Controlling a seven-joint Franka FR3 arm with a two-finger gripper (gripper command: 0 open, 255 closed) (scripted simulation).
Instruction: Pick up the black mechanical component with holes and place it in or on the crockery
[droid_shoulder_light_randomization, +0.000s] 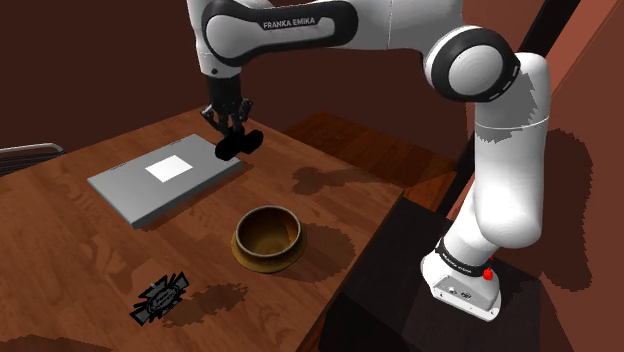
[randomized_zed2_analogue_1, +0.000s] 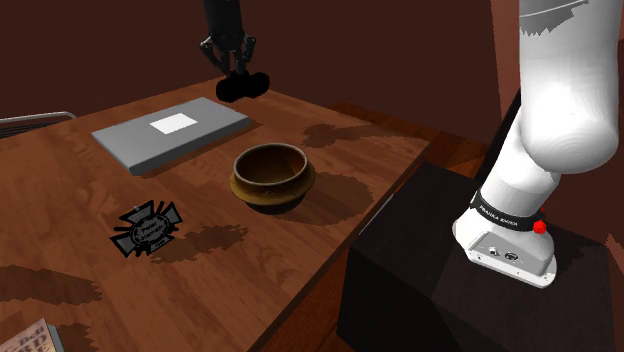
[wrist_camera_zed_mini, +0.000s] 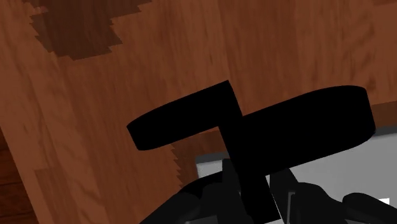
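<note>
Over the grained wooden table (droid_shoulder_light_randomization: 60, 240) in the shoulder view, you see the gripper (droid_shoulder_light_randomization: 233, 135) holding the flat, round-lobed black component (droid_shoulder_light_randomization: 240, 146) above the smooth grey slab (droid_shoulder_light_randomization: 130, 190). The round brown bowl (droid_shoulder_light_randomization: 265, 258) sits at the slab's four o'clock. In the second exterior view, a jagged cross-shaped piece (randomized_zed2_analogue_1: 145, 229) lies at the bowl's eight o'clock. In the wrist view, the fingers are clasped narrowly on the matte component (wrist_camera_zed_mini: 184, 121).

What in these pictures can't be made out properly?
- Black part in the gripper: solid black in all three views, so no holes or surface detail show.
- Cross-shaped emblem on the table: its markings are too small to read in both exterior views.
- Corner object: cut off by the second exterior view's lower-left edge.
</note>
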